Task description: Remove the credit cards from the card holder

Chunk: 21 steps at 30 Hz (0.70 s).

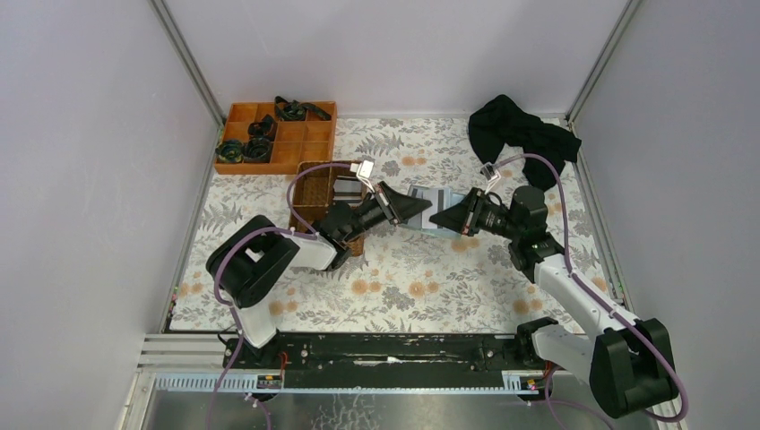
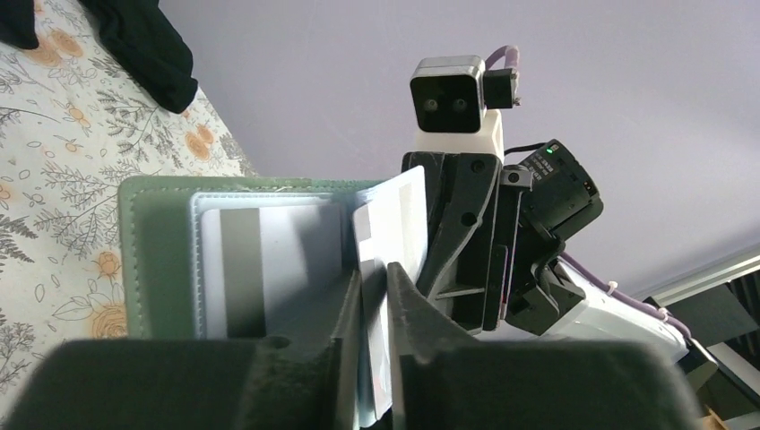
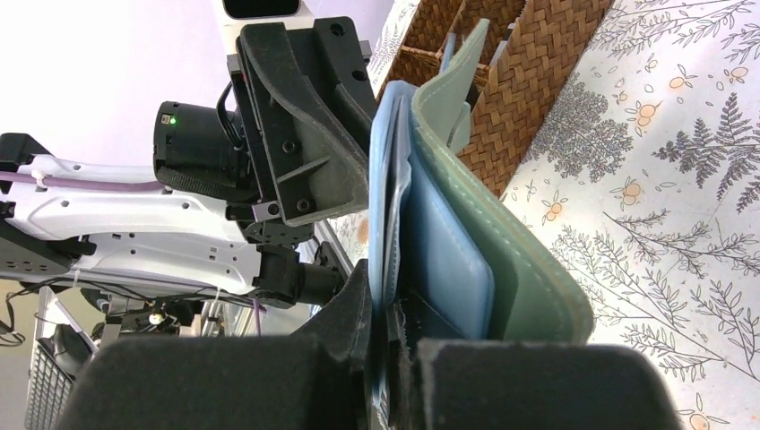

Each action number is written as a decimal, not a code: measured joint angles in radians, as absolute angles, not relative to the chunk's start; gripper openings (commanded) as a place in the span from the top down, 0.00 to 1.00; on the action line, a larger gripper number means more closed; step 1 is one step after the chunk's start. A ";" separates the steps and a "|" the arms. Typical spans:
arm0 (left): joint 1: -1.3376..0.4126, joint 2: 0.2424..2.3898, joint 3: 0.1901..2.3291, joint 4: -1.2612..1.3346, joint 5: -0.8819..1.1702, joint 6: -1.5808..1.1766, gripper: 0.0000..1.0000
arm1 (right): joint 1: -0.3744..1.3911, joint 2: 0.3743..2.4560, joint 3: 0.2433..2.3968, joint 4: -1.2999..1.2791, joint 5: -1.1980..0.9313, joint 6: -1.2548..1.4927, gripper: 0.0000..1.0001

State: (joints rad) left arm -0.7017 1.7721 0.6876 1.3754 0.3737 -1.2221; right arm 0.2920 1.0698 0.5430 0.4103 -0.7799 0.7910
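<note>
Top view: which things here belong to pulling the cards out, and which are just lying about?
Job in hand:
card holder, clamped by the right fingers
white card, still in the holder, the left fingers closing on the sleeve pages
striped card, in its slot

Lying about:
wicker basket, flat grey things inside, too small to tell
orange tray
black cloth

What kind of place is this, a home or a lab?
Probably a lab robot cell: left arm and right arm bolted to a rail, plain walls with metal corner posts boxing in the floral-covered table.
</note>
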 measured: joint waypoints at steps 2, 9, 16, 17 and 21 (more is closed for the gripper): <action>-0.700 1.773 0.688 1.377 0.373 -1.226 0.87 | 0.290 1.071 0.547 0.410 -0.785 0.791 1.00; -0.707 1.773 0.694 1.406 0.414 -1.246 1.00 | 0.289 1.054 0.588 0.314 -0.814 0.758 0.62; -0.742 1.773 0.719 1.456 0.501 -1.251 1.00 | 0.316 1.024 0.622 0.184 -0.833 0.707 0.49; -0.742 1.773 0.719 1.459 0.503 -1.251 1.00 | 0.316 1.024 0.625 0.177 -0.833 0.702 0.49; -0.742 1.773 0.719 1.459 0.515 -1.252 1.00 | 0.310 1.016 0.625 0.148 -0.832 0.693 0.49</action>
